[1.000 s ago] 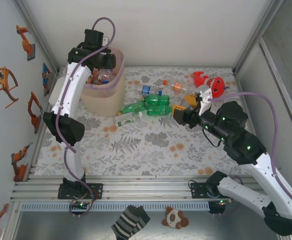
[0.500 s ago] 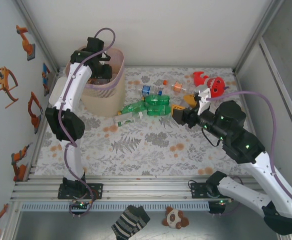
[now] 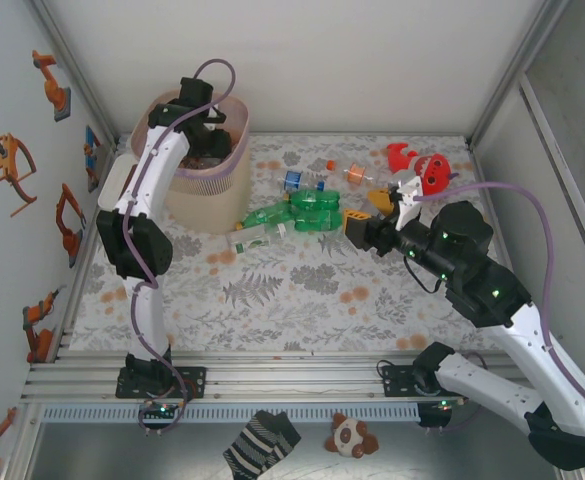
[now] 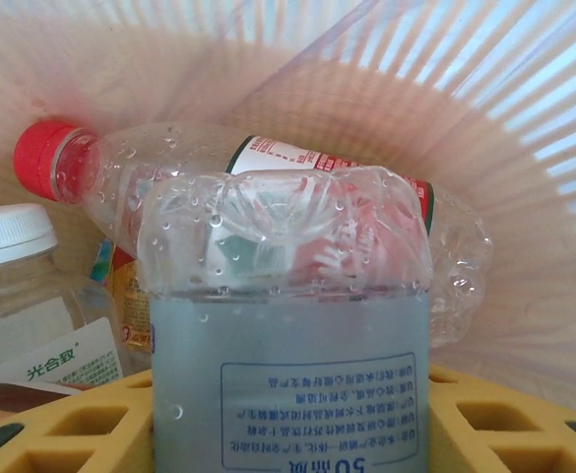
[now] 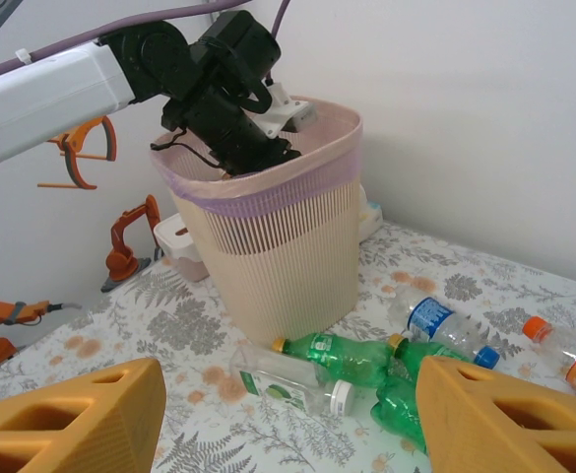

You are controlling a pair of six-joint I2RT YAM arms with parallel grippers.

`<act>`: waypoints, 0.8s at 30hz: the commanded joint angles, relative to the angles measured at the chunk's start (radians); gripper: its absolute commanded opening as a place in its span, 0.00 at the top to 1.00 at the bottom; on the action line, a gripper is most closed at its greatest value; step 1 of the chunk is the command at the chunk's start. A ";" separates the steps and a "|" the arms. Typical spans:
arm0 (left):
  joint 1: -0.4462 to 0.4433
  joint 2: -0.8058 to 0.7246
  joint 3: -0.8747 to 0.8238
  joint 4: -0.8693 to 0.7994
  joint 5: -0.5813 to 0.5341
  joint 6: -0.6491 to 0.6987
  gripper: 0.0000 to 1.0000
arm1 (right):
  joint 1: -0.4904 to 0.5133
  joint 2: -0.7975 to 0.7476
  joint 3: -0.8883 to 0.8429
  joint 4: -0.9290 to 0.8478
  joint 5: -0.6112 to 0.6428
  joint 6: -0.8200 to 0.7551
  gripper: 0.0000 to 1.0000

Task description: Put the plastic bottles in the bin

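Checked the overhead view first. Found the left gripper sunk below the rim of the bin, at ten o'clock on the table. Recorded it above that rim a second ago and about level with it half a second ago.

Confirmed from the left wrist view its fingers clamped on a clear bottle, base forward, label upside down, well inside the ribbed wall. Noted beyond it a red-capped bottle and, at nine o'clock, a white-capped bottle, both already lying in the bin.

Judged the descent as preparation for release, with little left for this bottle but letting go and lifting out.

Found the right gripper where it stood a second ago, at three o'clock of the green bottles, fingers apart with nothing between them.

Logged no shift among the loose stock:
- green bottles just past table centre, toward twelve o'clock
- a green-labelled bottle at their eight o'clock
- a blue-labelled bottle at their eleven o'clock
- an orange-capped bottle at their one o'clock

Judged the task part done, with several bottles outstanding. Flagged the red plush toy at two o'clock as not for the bin.
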 commanded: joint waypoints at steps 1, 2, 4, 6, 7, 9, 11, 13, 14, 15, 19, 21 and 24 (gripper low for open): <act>0.011 0.066 -0.049 -0.074 0.039 -0.010 0.46 | 0.008 -0.008 0.027 0.019 -0.003 0.003 0.33; 0.010 0.052 -0.050 -0.066 0.049 -0.014 0.45 | 0.008 -0.009 0.028 0.019 -0.005 0.004 0.33; 0.010 0.015 -0.054 -0.051 0.064 -0.020 0.42 | 0.008 -0.009 0.028 0.019 -0.005 0.005 0.33; 0.010 -0.024 -0.053 -0.035 0.078 -0.028 0.38 | 0.008 -0.010 0.027 0.021 -0.005 0.004 0.33; 0.010 -0.044 -0.052 -0.030 0.084 -0.031 0.36 | 0.008 -0.011 0.027 0.021 -0.005 0.005 0.33; 0.010 -0.076 -0.047 -0.024 0.091 -0.036 0.32 | 0.008 -0.010 0.025 0.022 -0.005 0.004 0.33; 0.010 -0.105 -0.040 -0.022 0.097 -0.042 0.29 | 0.008 -0.009 0.024 0.025 -0.006 0.003 0.33; 0.010 -0.132 -0.038 -0.021 0.102 -0.048 0.28 | 0.008 -0.009 0.024 0.027 -0.008 0.002 0.33; 0.010 -0.145 -0.036 -0.018 0.106 -0.051 0.27 | 0.008 -0.010 0.023 0.027 -0.008 0.003 0.33; 0.010 -0.156 -0.036 -0.016 0.109 -0.054 0.27 | 0.008 -0.010 0.022 0.028 -0.006 0.004 0.33; 0.010 -0.201 -0.036 -0.008 0.133 -0.067 0.27 | 0.008 -0.009 0.021 0.029 -0.006 0.004 0.33; 0.010 -0.219 -0.037 -0.004 0.141 -0.072 0.27 | 0.008 -0.009 0.021 0.030 -0.008 0.002 0.33; 0.010 -0.245 -0.039 -0.003 0.148 -0.074 0.31 | 0.008 -0.010 0.019 0.030 -0.008 0.003 0.33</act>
